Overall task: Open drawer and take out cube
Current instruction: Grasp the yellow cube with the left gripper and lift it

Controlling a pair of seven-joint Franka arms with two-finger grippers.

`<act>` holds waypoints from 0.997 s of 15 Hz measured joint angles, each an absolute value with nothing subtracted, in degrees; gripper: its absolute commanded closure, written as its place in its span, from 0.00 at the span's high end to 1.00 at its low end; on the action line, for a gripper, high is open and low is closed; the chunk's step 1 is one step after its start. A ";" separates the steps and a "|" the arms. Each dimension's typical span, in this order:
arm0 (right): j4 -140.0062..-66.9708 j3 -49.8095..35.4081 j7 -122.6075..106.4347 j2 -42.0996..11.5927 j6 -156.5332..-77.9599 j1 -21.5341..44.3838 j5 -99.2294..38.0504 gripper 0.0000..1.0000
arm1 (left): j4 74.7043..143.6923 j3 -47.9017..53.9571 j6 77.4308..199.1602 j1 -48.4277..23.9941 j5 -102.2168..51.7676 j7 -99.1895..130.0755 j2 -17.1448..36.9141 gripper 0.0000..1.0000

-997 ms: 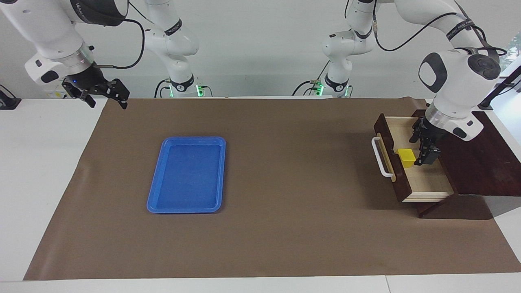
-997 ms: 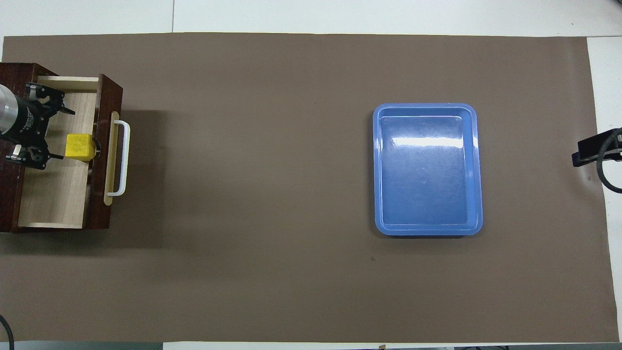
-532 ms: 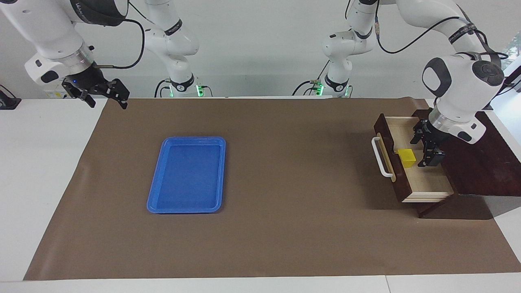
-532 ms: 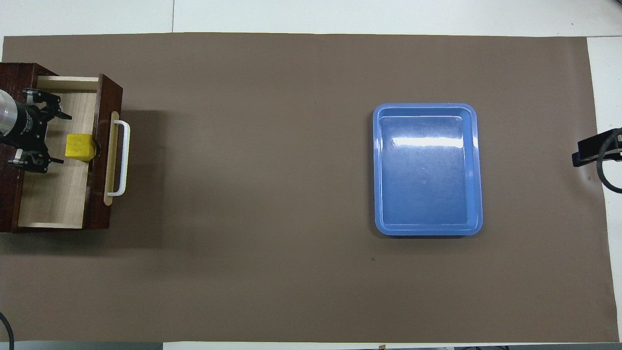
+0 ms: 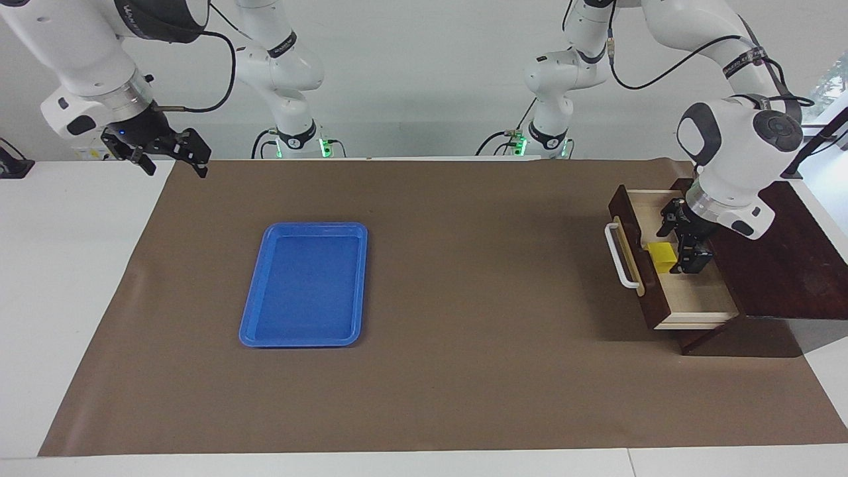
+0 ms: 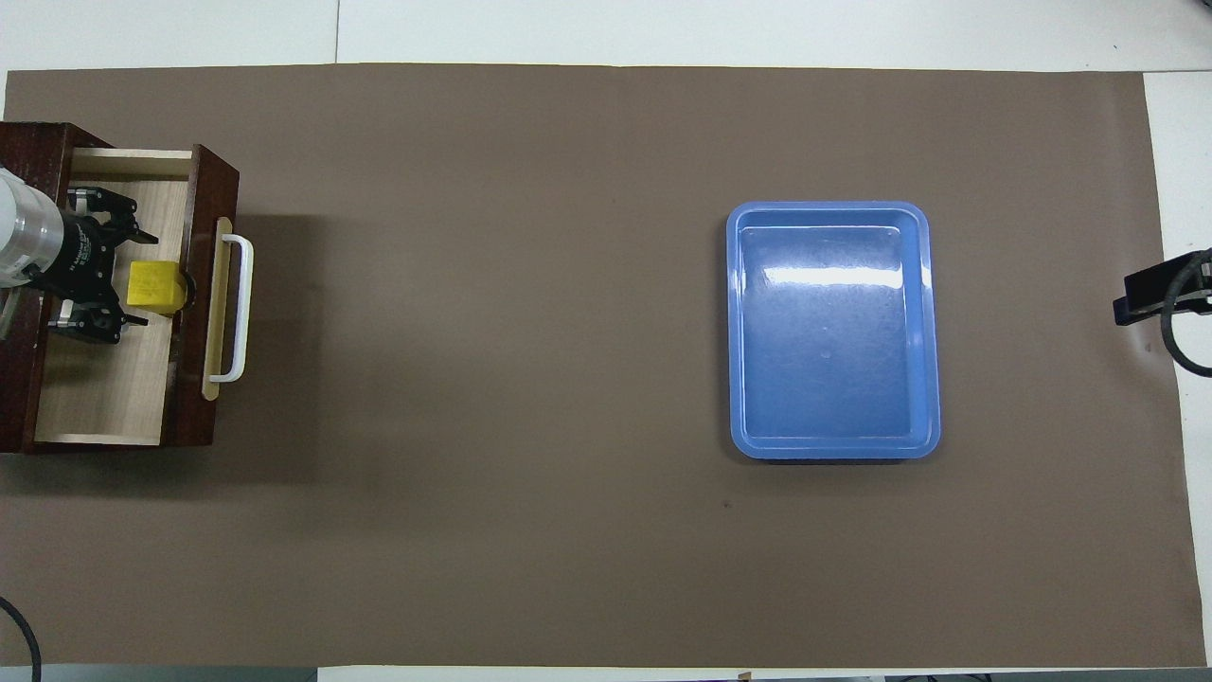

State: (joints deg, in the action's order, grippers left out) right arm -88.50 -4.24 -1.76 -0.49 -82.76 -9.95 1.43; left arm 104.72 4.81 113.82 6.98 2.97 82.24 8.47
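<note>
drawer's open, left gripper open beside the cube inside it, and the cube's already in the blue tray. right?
Not quite. The cube is not in the blue tray; it sits in the open drawer, against the drawer's front. The left gripper is open beside it. The overhead view shows this; the tray holds nothing.

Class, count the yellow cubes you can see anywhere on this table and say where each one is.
1. The cube sits inside the open drawer, against its front panel, beside the left tool. Nothing else yellow shows; the box's closed part could hide more.

The drawer stands open from above; the cube sits against its front wall, boxed in there.
</note>
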 measured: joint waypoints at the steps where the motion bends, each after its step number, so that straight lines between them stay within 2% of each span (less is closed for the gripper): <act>1: -88.54 -4.24 -1.76 -0.49 -82.84 -9.95 1.43 1.00 | 104.72 4.81 113.88 6.98 2.97 82.36 8.47 0.75; 3: -88.61 -4.24 -1.76 -0.49 -82.94 -9.95 1.43 1.00 | 104.74 4.81 113.89 6.98 2.97 82.37 8.47 0.59; 4: -88.65 -4.24 -1.76 -0.49 -82.95 -9.95 1.43 1.00 | 104.74 4.81 113.90 6.98 2.97 82.39 8.47 0.48; 5: -88.69 -4.24 -1.76 -0.49 -82.95 -9.95 1.43 1.00 | 104.74 4.81 113.90 6.98 2.97 82.40 8.47 0.21; 6: -88.71 -4.24 -1.76 -0.49 -82.96 -9.95 1.43 1.00 | 104.74 4.82 113.91 6.98 2.97 82.40 8.46 0.00; 11: -89.14 -4.23 -0.01 -0.48 -82.99 -9.95 0.72 1.00 | 103.63 4.96 113.87 6.97 2.78 83.84 8.40 0.00; 15: -91.96 -4.60 14.49 0.01 -84.54 -9.87 -6.56 1.00 | 95.16 5.04 108.13 6.47 -0.67 85.16 8.51 0.00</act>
